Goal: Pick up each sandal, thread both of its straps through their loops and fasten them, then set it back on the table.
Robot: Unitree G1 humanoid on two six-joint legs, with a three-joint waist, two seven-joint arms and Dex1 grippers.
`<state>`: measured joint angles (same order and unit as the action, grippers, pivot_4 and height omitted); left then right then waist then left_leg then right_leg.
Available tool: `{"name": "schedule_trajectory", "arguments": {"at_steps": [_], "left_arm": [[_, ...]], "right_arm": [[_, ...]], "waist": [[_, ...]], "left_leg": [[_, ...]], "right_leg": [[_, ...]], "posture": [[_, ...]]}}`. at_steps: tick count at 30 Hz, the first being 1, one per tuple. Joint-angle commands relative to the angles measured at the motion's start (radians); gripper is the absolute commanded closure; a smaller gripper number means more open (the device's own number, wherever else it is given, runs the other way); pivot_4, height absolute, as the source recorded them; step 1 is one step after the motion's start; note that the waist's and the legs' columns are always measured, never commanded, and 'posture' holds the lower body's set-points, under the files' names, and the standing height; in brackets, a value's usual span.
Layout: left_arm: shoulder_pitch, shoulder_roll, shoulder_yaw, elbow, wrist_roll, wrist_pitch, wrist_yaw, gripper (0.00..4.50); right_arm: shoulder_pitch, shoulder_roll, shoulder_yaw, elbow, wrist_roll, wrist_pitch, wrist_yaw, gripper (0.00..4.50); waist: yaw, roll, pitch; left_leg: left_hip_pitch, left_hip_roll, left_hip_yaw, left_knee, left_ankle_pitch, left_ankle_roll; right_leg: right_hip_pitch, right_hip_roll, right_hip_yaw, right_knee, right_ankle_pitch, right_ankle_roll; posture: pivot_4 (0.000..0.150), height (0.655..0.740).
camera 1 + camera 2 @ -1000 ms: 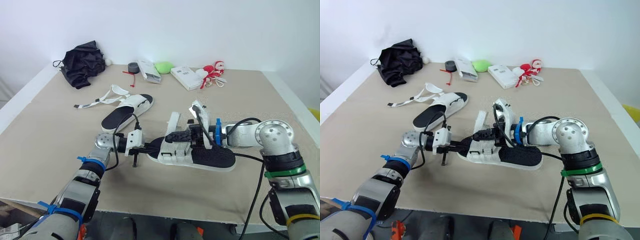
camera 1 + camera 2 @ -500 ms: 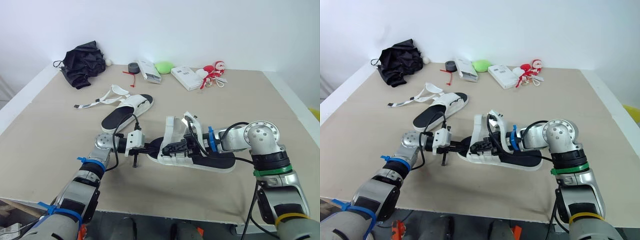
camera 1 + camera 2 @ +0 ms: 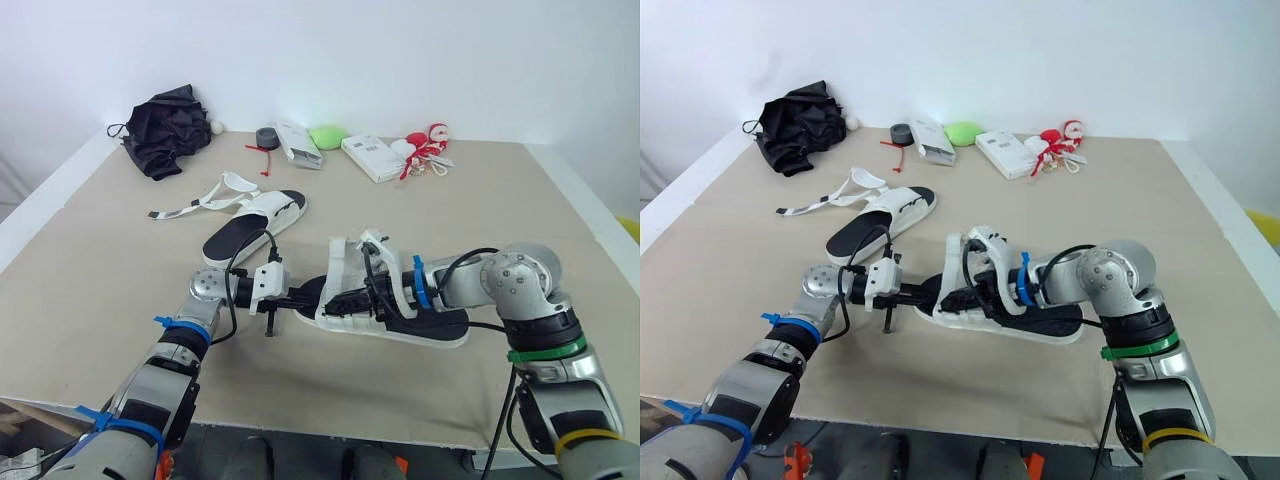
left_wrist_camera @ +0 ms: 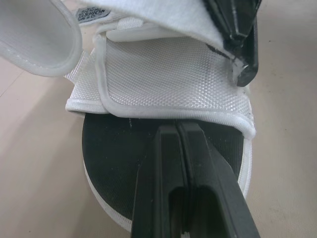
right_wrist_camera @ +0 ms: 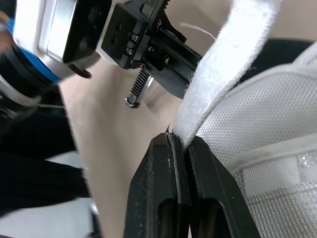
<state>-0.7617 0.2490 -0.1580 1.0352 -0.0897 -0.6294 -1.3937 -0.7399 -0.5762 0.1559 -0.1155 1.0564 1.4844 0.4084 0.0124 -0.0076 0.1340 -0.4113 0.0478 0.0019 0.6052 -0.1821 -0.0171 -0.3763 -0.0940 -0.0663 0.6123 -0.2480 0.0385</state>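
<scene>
Near sandal (image 3: 438, 323) lay flat on the table (image 3: 100, 280), not lifted. Right gripper (image 5: 176, 141) sat over its midfoot, fingers clamped tight on the free end of a strap (image 5: 223, 74). We read that as holding the strap up and clear, ready to feed it. We couldn't tell whether it had gone through a loop.

Left gripper (image 4: 177, 130) was at the toe end, fingers pressed together with nothing between them, tips over the footbed (image 4: 114, 144). Probably bracing the toe so the sandal wouldn't slide under the strap pull, though we couldn't confirm contact.

Materials: the strap was white and fuzzy, like hook-and-loop, and flexed easily into a curl. The mesh panel (image 4: 168, 79) across the forefoot was woven white with a piped edge. The footbed was matte black with a rounded toe on a white sole.

Second sandal (image 3: 255, 222) lay beyond the near sandal's toe, well apart, straps loose.
</scene>
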Motion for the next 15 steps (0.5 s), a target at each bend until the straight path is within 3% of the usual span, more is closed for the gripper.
{"name": "schedule_trajectory", "arguments": {"at_steps": [1,7,15], "left_arm": [[0.084,0.029,-0.063,0.098,0.099,0.053,0.009,4.50],[0.076,0.024,-0.064,0.098,0.101,0.057,0.010,4.50],[0.075,0.028,-0.065,0.098,0.101,0.057,0.012,4.50]], "right_arm": [[0.019,-0.055,0.064,-0.056,-0.023,0.009,0.116,4.46],[-0.013,-0.139,0.281,-0.123,-0.272,-0.234,0.270,4.46],[-0.020,-0.171,0.334,-0.103,-0.385,-0.313,0.429,4.46]], "waist": [[0.000,0.000,0.000],[0.000,-0.002,-0.001],[0.000,-0.003,-0.002]], "left_leg": [[0.000,0.000,0.000,0.000,0.000,0.000],[0.000,-0.001,0.000,0.000,-0.002,-0.003],[0.002,0.000,-0.003,-0.001,-0.003,-0.005]], "right_leg": [[0.000,0.000,0.000,0.000,0.000,0.000],[0.000,-0.002,0.000,0.000,-0.002,0.001],[0.000,-0.003,0.000,0.000,-0.002,0.001]], "posture": [[0.150,0.7400],[0.150,0.7400],[0.150,0.7400]]}}
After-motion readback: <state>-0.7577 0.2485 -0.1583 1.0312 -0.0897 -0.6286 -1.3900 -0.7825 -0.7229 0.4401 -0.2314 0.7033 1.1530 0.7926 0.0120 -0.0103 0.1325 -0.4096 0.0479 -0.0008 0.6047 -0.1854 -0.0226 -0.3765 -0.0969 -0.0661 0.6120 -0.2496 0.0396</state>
